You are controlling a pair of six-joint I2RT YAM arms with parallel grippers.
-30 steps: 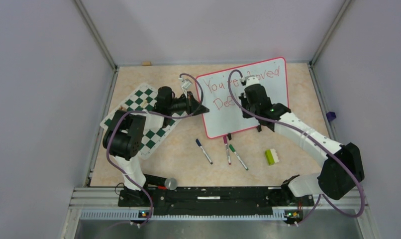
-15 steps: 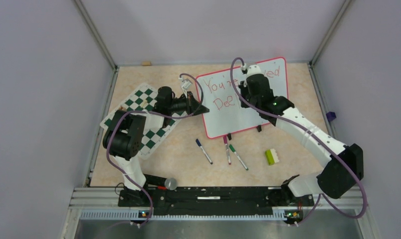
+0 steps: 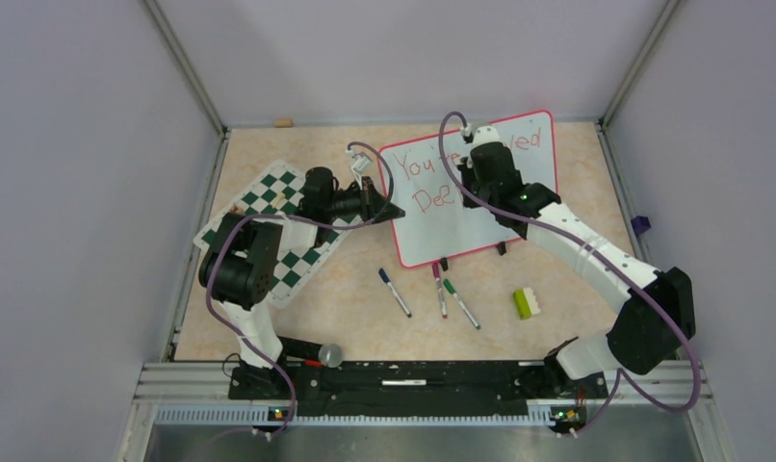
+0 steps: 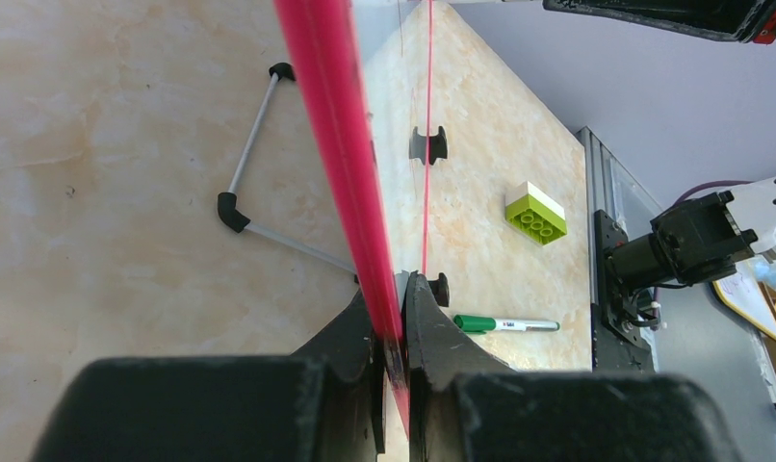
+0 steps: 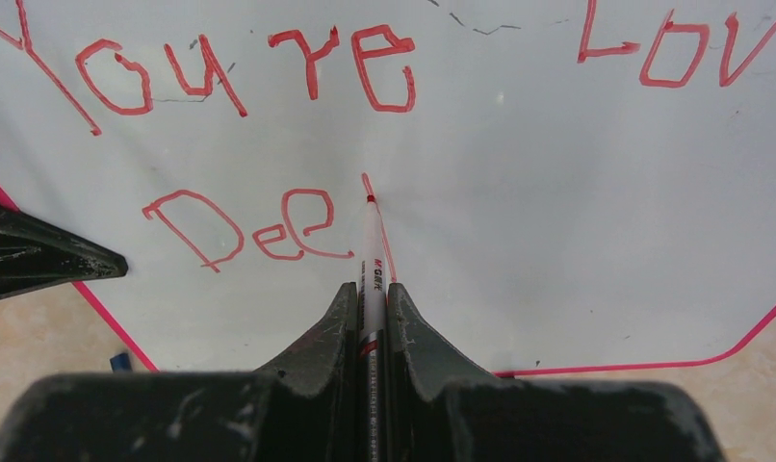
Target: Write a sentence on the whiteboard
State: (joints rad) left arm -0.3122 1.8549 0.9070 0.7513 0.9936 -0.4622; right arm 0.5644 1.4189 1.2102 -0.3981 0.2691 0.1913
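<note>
Right end effector clamped on red marker, tip touching whiteboard just after "Dee"; left end effector pinches its red frame edge, far-centre on desk.

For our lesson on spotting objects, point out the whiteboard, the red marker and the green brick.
whiteboard [image 3: 440,236]: top external view, bare white surface below the writing.
red marker [image 5: 373,252]: right wrist view, white barrel behind the tip.
green brick [image 3: 526,304]: top external view, its top face.
</note>
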